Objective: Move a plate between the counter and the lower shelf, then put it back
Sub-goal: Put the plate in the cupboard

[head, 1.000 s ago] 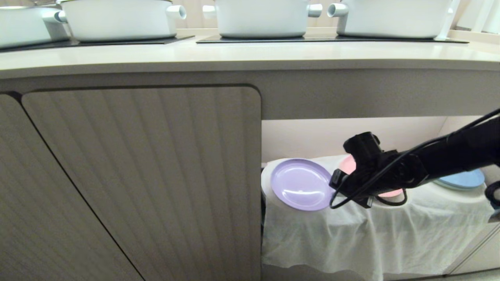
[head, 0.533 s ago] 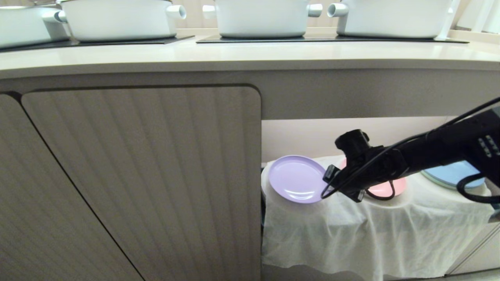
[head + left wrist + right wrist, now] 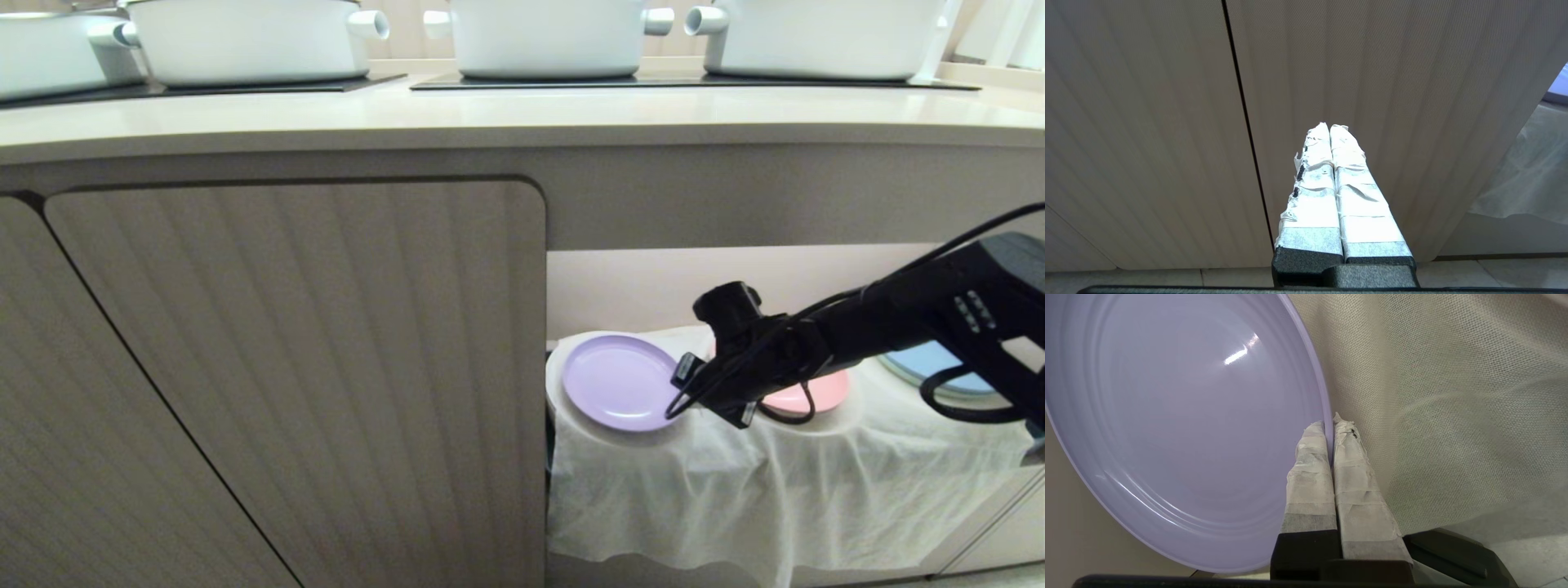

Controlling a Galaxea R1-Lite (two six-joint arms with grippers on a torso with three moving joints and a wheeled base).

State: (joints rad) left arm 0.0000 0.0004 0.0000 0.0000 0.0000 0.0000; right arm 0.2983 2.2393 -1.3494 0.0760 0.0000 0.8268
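One plate (image 3: pixel 616 382), the lilac one, has dropped lower and flatter since a moment ago; your right gripper (image 3: pixel 1329 424) is clamped tight on its rim, over the cloth-draped lower shelf (image 3: pixel 735 482); it probably rests there now, though contact is hard to see; glossy, shallow, unmarked; your left gripper (image 3: pixel 1329 127) hangs closed and empty by the cabinet door (image 3: pixel 1167 122).

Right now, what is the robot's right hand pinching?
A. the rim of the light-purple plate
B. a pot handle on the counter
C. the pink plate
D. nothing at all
A: the right wrist view shows the right hand with its taped fingers closed on the rim of the light-purple plate, down on the cloth-covered lower shelf.
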